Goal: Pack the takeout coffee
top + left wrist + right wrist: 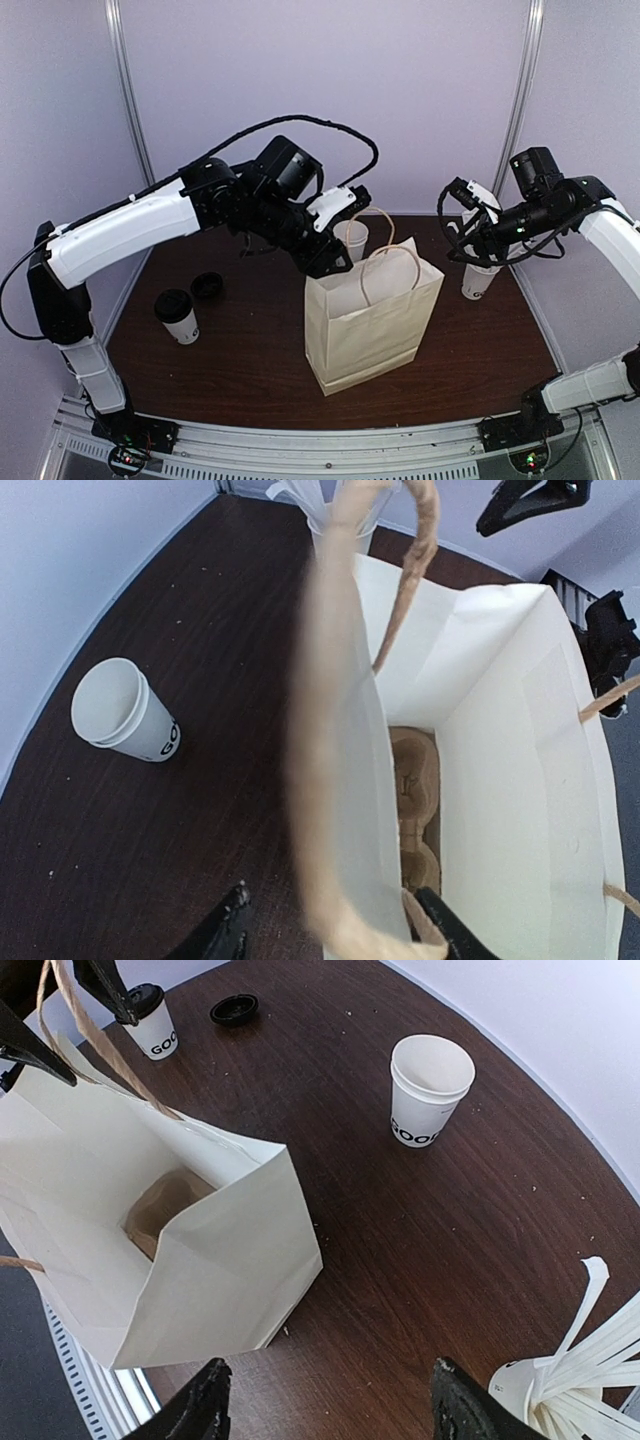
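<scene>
Item: takeout coffee, three white cups, all on the table (400,1250) outside the paper bag (365,320).
The left claw (330,910) is held released astride the bag's rim, one finger inside, one outside; nothing is gripped. The lidless cup (125,715) is stood upright to that claw's outer side, apart from the bag. The right claw (328,1380) is spread wide and holds nothing (a stick-filled cup (545,1385) is just beside it). The lidded cup (150,1028) and a loose black lid (233,1008) are seen far ahead of it, beyond the bag. A pulp carrier (412,800) is lodged at the bag's bottom.
</scene>
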{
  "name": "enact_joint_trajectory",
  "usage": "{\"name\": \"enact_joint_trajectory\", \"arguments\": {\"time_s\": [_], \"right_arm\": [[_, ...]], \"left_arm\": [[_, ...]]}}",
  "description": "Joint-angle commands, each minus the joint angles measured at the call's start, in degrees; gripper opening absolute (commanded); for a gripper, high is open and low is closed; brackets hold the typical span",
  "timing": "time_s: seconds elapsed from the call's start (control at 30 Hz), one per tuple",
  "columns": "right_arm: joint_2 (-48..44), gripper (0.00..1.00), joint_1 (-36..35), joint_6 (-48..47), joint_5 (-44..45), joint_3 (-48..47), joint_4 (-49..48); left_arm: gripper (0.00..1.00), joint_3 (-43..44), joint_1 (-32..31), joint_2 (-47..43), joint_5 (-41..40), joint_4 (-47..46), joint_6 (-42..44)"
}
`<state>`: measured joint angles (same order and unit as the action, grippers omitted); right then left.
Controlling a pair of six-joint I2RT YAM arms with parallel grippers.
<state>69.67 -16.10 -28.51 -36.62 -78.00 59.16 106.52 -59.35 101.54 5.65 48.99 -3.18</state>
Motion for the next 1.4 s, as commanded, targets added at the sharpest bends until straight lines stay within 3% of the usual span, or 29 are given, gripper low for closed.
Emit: {"name": "enact_joint_trajectory", "arguments": {"time_s": [0.0,0.33,0.63,0.77,1.03,1.1,1.37], "right_arm": [[-1.33,0.68,0.45,0.04,-1.21,0.45,-0.80],[-0.94,0.68,0.54,-0.32,-2.14,0.03,-0.49],[-1.09,0.68,0.54,-0.32,-2.49,0.45,-0.35],[-1.12,0.68,0.54,-0.40,-2.41,0.87,-0.63],[-1.21,0.68,0.63,-0.49,-2.31,0.92,-0.71],[-1.35,0.67,0.63,-0.49,-2.26,0.92,-0.75],[-2.08,0.67,0.80,-0.74,-1.14,2.07,-1.48]], "left_arm": [[0.59,-0.79,-0.07,-4.95,-1.83,-2.47,-2.72],[0.74,-1.42,-0.21,-5.91,7.15,-4.51,-3.82],[0.75,0.09,-0.32,-1.45,-2.84,-2.22,-6.12],[0.59,0.14,-0.23,-0.19,-0.73,-2.19,-6.00],[0.05,4.90,0.01,2.18,3.42,2.94,-2.31],[0.00,6.43,-0.01,2.15,3.06,4.94,0.75],[0.00,8.13,-0.61,-1.13,1.63,8.30,15.63]]}}
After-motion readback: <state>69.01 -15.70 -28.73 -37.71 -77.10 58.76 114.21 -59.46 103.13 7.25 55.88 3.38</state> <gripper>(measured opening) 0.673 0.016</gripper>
